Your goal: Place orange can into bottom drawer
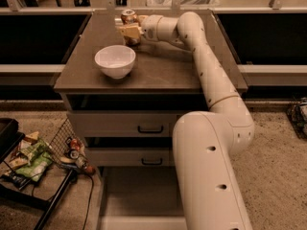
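The gripper (129,32) sits at the far edge of the cabinet top (163,73), toward 12 o'clock, pressed across the middle of the orange can (128,17), whose silver top stands upright above it; whether it has actually clamped the can I cannot tell. The can is at 1 o'clock from the white bowl (115,61), close by. The bottom drawer (139,198) is pulled open at 6 o'clock

My hand (128,32) is at the orange can (128,17), near the far edge of the counter (158,71), behind a white bowl (115,61) (the bottom drawer (139,200) stands open below).
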`<state>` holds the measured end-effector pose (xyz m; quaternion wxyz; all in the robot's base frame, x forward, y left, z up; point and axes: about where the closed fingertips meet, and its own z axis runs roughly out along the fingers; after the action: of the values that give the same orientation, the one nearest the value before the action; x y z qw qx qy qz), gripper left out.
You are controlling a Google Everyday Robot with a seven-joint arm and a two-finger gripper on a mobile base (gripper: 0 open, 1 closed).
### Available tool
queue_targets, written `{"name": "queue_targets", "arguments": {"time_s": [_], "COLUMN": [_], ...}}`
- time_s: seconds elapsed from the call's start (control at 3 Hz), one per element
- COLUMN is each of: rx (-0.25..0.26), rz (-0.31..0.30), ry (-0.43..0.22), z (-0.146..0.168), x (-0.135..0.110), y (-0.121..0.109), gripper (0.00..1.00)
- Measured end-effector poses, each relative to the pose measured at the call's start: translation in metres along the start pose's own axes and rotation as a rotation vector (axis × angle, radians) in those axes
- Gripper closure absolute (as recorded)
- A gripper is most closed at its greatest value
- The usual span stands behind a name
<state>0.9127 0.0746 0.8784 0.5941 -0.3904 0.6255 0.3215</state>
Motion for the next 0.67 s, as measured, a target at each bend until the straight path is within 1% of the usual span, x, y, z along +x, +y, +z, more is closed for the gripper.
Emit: {"name": "queue_targets", "arguments": {"time_s": [0.33, 0.67], "rx": [-0.004, -0.02], "rz": [0.001, -0.009], "ry": [0.001, 0.026], "z": [0.003, -0.0003], "x": [0.0009, -0.0059], "y": [0.002, 0.0089], "gripper": [0.7, 0.94]}}
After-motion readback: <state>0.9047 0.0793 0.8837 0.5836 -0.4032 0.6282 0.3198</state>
